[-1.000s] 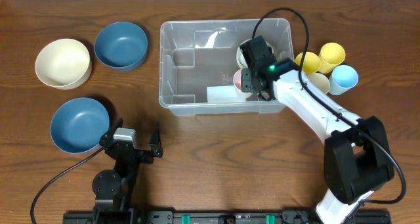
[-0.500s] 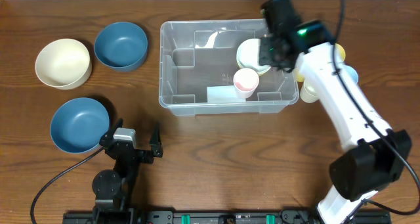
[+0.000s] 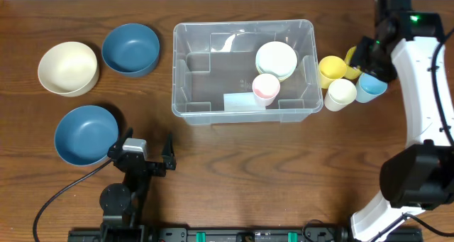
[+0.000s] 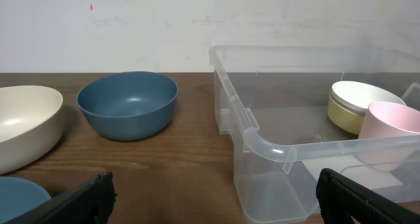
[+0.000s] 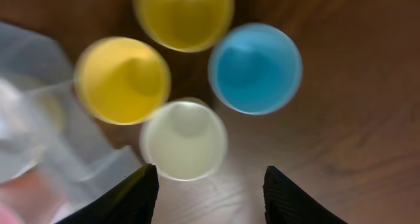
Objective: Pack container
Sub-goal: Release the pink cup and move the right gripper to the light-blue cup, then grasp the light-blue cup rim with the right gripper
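The clear container [image 3: 176, 72] stands at the table's middle and holds a pink cup [image 3: 266, 88], a cream bowl [image 3: 277, 59] and a pale flat piece [image 3: 243, 101]. The container's near corner [image 4: 262, 145] also shows in the left wrist view. My right gripper [image 3: 367, 56] is open and empty, hovering right of the container over a cluster of cups. In the right wrist view my right gripper [image 5: 210, 194] is above a cream cup [image 5: 184, 140], two yellow cups [image 5: 122, 79] and a blue cup [image 5: 256, 67]. My left gripper [image 3: 145, 148] rests open and empty near the front edge.
A cream bowl [image 3: 67, 68] and two blue bowls [image 3: 130, 49] [image 3: 85, 134] sit left of the container. The cups [image 3: 341, 93] stand close against the container's right wall. The table's back edge runs just behind the container.
My right gripper left the pink cup standing in the container, rose out and swung right to above the cups. The left arm has not moved.
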Motion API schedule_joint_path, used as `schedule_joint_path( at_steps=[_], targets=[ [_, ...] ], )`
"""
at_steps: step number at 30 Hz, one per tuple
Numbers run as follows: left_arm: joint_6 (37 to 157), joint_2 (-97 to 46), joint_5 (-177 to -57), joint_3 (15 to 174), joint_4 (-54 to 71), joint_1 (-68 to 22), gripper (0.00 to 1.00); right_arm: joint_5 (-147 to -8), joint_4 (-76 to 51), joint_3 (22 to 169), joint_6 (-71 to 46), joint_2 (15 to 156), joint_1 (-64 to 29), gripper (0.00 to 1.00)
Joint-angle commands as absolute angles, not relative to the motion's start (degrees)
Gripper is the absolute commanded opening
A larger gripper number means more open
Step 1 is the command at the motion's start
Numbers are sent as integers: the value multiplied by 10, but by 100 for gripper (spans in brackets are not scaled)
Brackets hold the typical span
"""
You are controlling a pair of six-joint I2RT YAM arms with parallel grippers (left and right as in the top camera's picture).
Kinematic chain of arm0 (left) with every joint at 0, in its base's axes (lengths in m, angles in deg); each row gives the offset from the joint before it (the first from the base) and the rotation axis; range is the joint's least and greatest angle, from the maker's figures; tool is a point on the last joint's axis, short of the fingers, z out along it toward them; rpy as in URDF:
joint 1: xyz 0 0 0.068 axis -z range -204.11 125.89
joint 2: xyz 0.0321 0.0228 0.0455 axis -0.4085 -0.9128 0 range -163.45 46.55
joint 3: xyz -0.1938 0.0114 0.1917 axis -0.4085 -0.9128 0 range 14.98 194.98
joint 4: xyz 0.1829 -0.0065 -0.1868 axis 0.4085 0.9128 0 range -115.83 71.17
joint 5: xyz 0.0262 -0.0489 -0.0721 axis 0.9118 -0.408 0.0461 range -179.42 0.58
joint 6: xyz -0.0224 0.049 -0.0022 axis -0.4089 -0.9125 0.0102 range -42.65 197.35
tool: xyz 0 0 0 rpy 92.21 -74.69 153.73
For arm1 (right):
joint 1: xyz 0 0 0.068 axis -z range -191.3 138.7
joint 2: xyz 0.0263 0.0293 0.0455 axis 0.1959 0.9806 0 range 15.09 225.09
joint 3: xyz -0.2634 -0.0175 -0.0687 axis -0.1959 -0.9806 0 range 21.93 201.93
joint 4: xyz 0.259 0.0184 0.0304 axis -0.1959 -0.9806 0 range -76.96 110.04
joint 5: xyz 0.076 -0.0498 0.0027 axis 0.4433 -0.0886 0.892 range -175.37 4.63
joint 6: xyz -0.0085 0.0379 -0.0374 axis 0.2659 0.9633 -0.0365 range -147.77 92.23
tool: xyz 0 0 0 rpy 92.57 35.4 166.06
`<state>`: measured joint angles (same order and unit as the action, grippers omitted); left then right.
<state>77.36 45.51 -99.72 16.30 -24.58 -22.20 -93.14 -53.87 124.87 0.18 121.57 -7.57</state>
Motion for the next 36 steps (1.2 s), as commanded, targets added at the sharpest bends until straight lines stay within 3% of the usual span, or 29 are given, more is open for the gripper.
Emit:
schedule_joint_path(
  at_steps=[1, 10, 25, 28, 32, 36],
  targets=[
    [771, 454, -1004, 152, -227, -225, 98, -922, -542, 1217, 9, 1215, -46, 52],
    [771, 454, -1004, 152, -227, -225, 98, -909, -470, 1121, 9, 1215, 18, 49],
    [771, 454, -1004, 152, -227, -225, 98, -912, -300, 1007, 9, 1215, 23, 47],
    [770, 454, -1004, 152, -227, -225, 98, -914, -296, 1007, 9, 1216, 23, 40],
    [771, 454, -1004, 152, -227, -225, 98, -916, -296, 1007, 9, 1216, 23, 18],
    [771, 454, -1004, 152, -227, -225, 98, -916, -295, 998, 9, 1216, 23, 15]
  ],
)
